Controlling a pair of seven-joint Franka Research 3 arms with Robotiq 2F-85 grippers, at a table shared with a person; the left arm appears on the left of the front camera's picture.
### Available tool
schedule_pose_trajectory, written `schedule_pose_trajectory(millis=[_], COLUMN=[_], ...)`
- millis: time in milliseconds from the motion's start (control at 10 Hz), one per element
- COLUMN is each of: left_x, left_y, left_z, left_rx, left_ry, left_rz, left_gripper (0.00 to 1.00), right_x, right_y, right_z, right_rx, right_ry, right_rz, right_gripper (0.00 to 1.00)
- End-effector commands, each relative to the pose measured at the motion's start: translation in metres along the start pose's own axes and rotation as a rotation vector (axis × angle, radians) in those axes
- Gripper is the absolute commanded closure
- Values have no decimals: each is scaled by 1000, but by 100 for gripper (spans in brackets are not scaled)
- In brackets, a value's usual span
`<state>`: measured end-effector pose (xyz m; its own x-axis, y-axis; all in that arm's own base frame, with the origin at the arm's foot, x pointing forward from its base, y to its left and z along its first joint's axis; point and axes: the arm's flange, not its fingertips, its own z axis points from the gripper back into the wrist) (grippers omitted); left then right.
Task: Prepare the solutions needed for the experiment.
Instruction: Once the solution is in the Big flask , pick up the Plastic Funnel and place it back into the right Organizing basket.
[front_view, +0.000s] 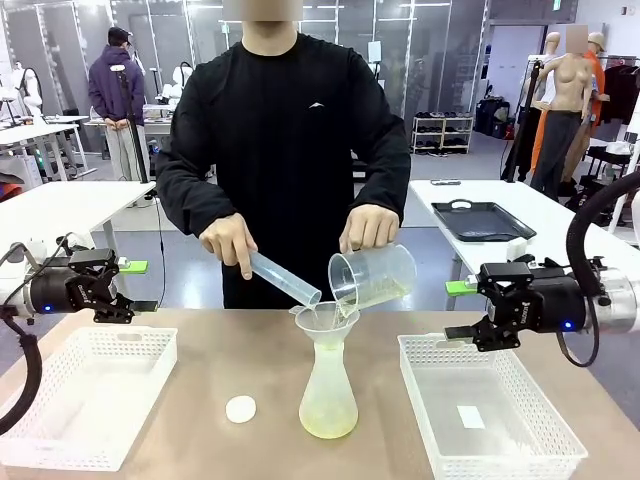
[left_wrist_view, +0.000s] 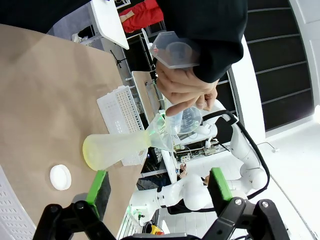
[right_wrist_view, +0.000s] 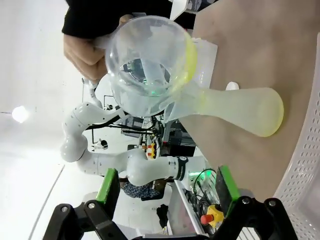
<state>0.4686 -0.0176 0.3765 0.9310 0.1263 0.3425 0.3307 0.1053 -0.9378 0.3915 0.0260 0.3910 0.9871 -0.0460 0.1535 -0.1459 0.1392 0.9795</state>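
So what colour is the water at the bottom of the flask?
Pale yellow-green liquid, clearest in the front view.

This is a robotics lab in an open, office-like hall. A left arm and a right arm, both white, flank a brown table. On it stands a frosted conical flask holding shallow yellow-green solution, with white perforated baskets at its left and right edges. Beyond are white tables, a black tray, glass partitions and a shelf rack.

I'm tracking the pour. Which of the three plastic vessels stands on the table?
The conical flask, standing upright; the beaker and graduated cylinder are held tilted over its mouth.
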Motion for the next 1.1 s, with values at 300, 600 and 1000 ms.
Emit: schedule_pose_trajectory(millis=[300, 600, 1000], left_x=[-1, -1, -1], left_y=[-3, -3, -3], left_z=[1, 1, 1], left_rx=[2, 2, 2], left_ry=[8, 8, 8], left_rz=[-6, -6, -6], left_gripper=[0, 0, 0], right_x=[7, 1, 1], right_y=[-7, -12, -12], right_z=[-1, 0, 0], right_rx=[24, 16, 16], right_ry=[2, 6, 6], right_rz=[-55, -38, -38], right_gripper=[3, 3, 3])
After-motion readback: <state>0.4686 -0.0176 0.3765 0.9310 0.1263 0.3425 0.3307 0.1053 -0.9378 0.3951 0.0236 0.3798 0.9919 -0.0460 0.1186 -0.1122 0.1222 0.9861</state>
